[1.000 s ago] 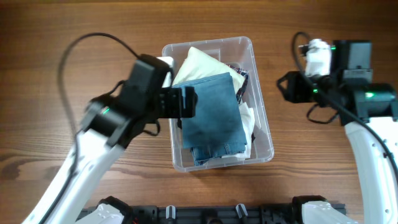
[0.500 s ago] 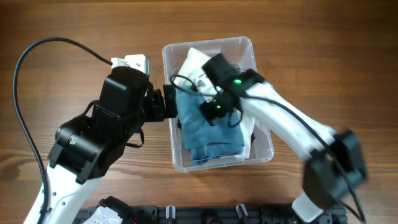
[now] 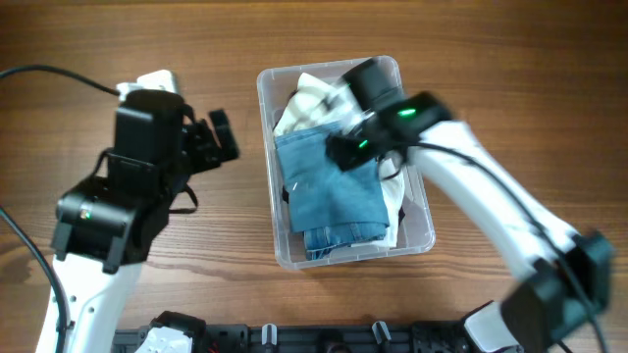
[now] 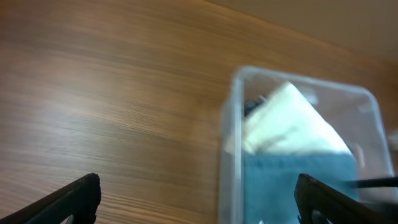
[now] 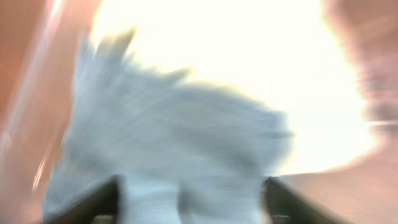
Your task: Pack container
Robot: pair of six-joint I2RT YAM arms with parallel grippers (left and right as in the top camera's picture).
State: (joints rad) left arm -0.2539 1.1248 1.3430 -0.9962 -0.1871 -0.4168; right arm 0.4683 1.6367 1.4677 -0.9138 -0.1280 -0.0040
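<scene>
Wood-grain worktop (image 3: 471,39) all round, from overhead. On it, the container (image 3: 263,147), a short way to the right of the left pincer (image 3: 222,137) and directly under the right pincer (image 3: 345,153). Packed with a folded denim piece (image 3: 339,206) over cream cloth (image 3: 304,98).

From the left wrist: fingers (image 4: 74,196) spread wide at either edge, gripping nothing, with the container (image 4: 227,143) ahead and to the right.

From the right wrist, badly blurred: denim piece (image 5: 174,124) filling the space ahead of parted fingers (image 5: 102,196), not visibly clamped.

Probably light, smooth, thin plastic, somewhat flexible and stiffest along the rolled rim. Best pinched there, midway along a long side. Soft contents, easily pressed down.
</scene>
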